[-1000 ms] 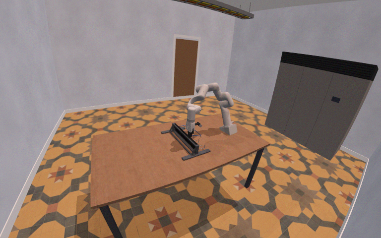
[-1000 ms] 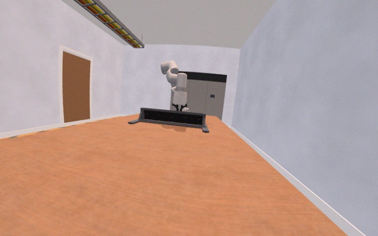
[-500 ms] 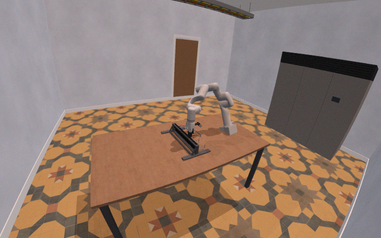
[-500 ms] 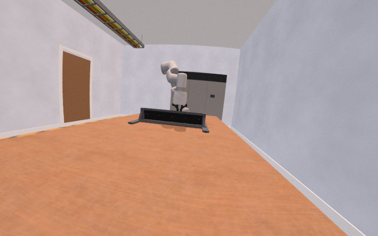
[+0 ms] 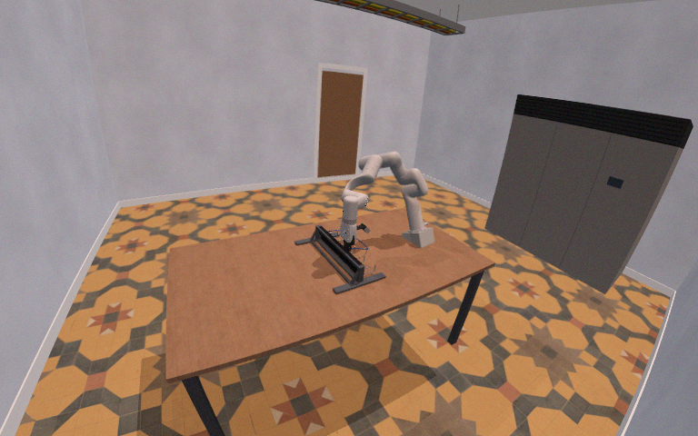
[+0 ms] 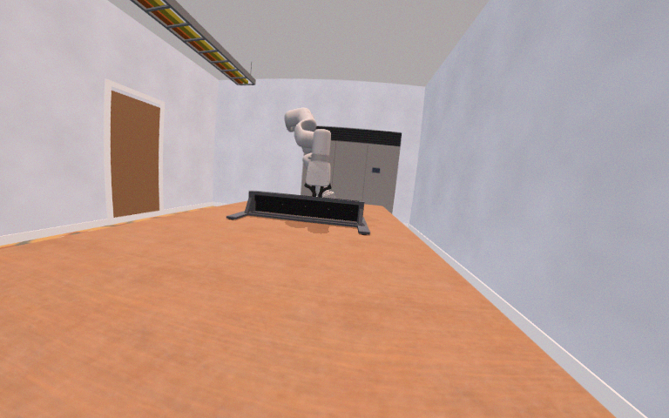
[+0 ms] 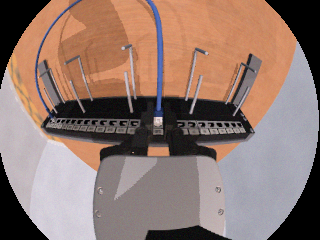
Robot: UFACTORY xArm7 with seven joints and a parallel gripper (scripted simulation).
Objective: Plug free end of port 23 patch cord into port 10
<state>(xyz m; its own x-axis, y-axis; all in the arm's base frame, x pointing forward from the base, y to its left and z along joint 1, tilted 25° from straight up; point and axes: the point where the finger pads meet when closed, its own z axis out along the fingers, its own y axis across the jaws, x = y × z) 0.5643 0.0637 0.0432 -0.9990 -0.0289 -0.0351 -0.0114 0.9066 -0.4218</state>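
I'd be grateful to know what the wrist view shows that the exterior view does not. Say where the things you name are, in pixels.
Only wrist: the blue patch cord (image 7: 159, 60), its clear plug (image 7: 158, 121) between the gripper's black fingers, and a row of ports.
Only exterior: a brown door (image 6: 135, 153) and a grey cabinet (image 6: 350, 167).
Both: the long black rack (image 6: 306, 207) (image 7: 210, 107) and the gripper (image 6: 318, 196) (image 7: 158, 109).

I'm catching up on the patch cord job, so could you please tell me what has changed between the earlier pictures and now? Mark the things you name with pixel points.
Nothing visibly changed: in the top and exterior views, the arm (image 5: 378, 163) (image 6: 321, 143), the gripper (image 5: 348, 248) (image 6: 317, 196) (image 7: 158, 109) and the rack (image 5: 336, 254) (image 6: 306, 197) look as they did. No earlier wrist picture shows whether the plug shifted.
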